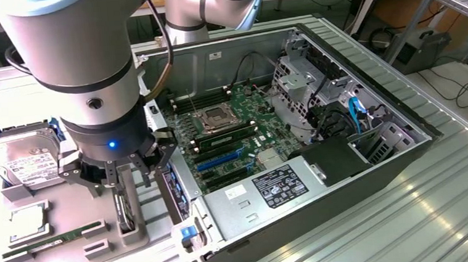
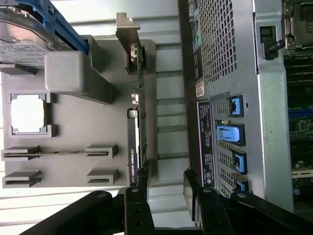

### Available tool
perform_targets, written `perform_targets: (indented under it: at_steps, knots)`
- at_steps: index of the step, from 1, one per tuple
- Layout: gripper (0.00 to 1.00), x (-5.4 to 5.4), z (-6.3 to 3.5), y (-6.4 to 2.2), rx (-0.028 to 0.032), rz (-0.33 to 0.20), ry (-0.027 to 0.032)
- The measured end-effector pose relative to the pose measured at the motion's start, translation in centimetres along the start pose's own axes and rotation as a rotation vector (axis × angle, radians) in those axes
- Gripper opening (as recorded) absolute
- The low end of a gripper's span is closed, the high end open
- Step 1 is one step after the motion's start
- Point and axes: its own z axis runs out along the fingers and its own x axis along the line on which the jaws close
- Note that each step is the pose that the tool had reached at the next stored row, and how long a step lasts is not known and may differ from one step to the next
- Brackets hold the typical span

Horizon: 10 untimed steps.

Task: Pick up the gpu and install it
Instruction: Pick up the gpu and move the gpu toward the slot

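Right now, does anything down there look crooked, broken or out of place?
Nothing stands out. The gpu stands on edge in its grey holder, the hard drive and RAM stick sit squarely in theirs, and the opened computer case lies flat. The gripper, open, is close over the gpu.

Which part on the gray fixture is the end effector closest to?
The gpu, the dark card standing on edge nearest the case; the end effector hangs over it. Hard drive, CPU and RAM stick lie farther off.

The thin black gpu (image 2: 133,147) stood on edge in a slot of the grey holder (image 2: 98,129), silver bracket at one end.
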Motion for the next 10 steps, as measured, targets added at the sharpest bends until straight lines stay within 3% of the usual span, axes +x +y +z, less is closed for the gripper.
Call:
perform_targets:
  at_steps: [10]
  knots:
    - [0.42,0.08,0.24,-0.01,0.0000,0.000,0.0001]
